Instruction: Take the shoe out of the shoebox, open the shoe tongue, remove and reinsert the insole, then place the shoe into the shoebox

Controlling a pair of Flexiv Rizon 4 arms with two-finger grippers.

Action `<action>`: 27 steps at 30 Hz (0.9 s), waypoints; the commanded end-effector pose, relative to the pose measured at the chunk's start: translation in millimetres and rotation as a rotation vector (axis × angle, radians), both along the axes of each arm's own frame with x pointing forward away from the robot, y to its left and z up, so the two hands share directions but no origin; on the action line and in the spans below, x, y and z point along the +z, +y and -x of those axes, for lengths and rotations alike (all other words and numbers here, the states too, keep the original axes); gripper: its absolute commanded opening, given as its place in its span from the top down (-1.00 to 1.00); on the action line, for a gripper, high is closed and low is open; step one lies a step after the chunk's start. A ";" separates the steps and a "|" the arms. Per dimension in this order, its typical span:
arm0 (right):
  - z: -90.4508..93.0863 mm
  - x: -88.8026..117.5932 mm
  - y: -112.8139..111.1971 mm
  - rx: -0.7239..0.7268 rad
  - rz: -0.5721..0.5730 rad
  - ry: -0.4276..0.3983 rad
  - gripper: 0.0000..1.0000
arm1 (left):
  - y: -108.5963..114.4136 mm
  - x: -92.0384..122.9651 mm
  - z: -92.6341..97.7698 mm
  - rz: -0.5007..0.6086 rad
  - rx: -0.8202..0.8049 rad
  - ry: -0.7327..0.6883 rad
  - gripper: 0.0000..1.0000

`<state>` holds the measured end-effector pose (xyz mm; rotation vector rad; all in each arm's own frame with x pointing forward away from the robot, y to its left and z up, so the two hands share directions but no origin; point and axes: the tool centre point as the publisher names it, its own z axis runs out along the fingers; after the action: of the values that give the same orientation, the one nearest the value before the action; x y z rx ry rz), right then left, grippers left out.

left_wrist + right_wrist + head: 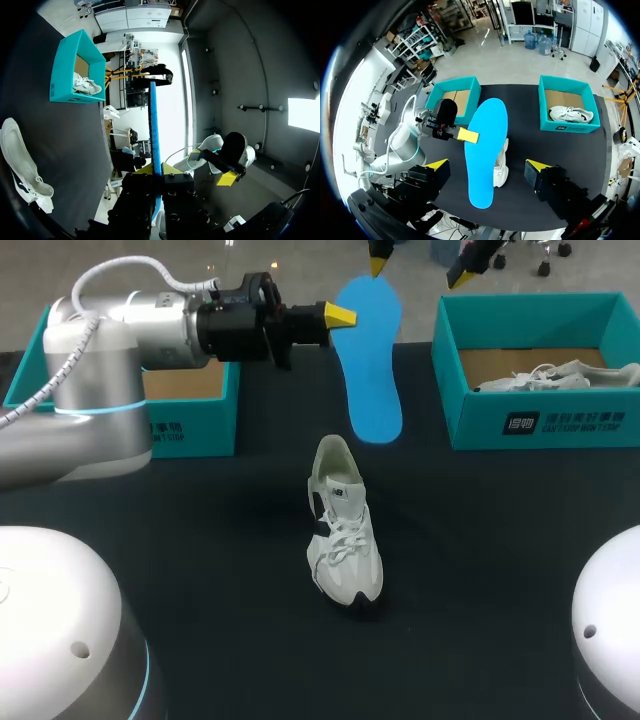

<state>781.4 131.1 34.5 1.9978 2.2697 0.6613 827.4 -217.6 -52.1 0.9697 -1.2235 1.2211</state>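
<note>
Our shoe (345,540) stands on the tabletop (480,570), out of the left shoebox (195,430). The blue insole (372,370) is out too, pinched in our left gripper (340,315) and held in the air. Our right gripper (487,166) hangs wide open and holds nothing. We judge that reinserting the insole and boxing the shoe are left.

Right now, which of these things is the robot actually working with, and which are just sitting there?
In the job: blue insole, gripped by the left gripper; white shoe; empty shoebox.
Just lying about, it seems: second shoebox; the other shoe inside it.
</note>
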 end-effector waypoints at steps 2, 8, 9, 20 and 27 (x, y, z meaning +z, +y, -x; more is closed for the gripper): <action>-6.4 4.0 28.6 -0.078 0.352 0.012 -1.00 | -0.7 -0.8 0.1 -0.004 -0.001 0.003 1.00; -2.8 -0.6 43.0 -0.082 0.390 0.018 -1.00 | -1.6 -1.1 -2.4 -0.005 0.001 0.005 1.00; -2.5 -2.2 44.2 -0.083 0.392 0.021 -1.00 | -1.6 -1.1 -2.5 -0.005 0.001 0.006 1.00; 3.0 -7.6 52.8 -0.081 0.394 0.038 -1.00 | 1.0 -1.2 -2.4 -0.011 0.000 0.004 1.00; 2.8 -8.5 52.2 -0.125 0.398 0.044 -1.00 | 3.5 -0.7 -1.0 -0.014 -0.002 0.001 1.00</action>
<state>777.2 179.6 24.4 1.9561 2.0964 0.1855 829.4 -216.0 -53.6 0.9766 -1.2314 1.2140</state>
